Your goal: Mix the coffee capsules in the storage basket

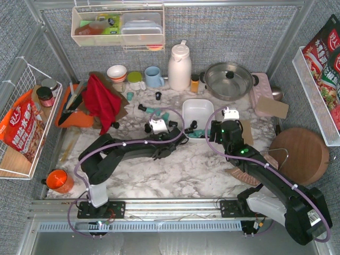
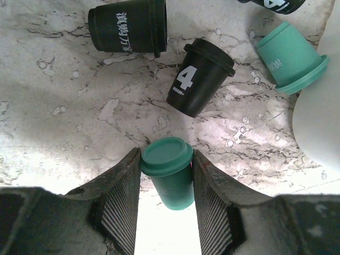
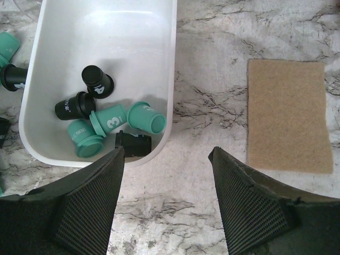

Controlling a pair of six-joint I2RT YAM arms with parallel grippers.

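Note:
My left gripper is shut on a teal coffee capsule, its lid wedged between both fingers just above the marble. Beyond it lie a black capsule marked 4, another black one and a teal one. The white storage basket holds several capsules, teal and black, bunched at its near end. My right gripper stands open over bare marble, just right of the basket's near corner. From above, the left gripper sits left of the basket and the right gripper sits to its right.
A tan pad lies right of my right gripper. Loose capsules dot the marble left of the basket. Behind stand a white jug, a blue mug and a steel pot. Red cloth lies at left, a round wooden board at right.

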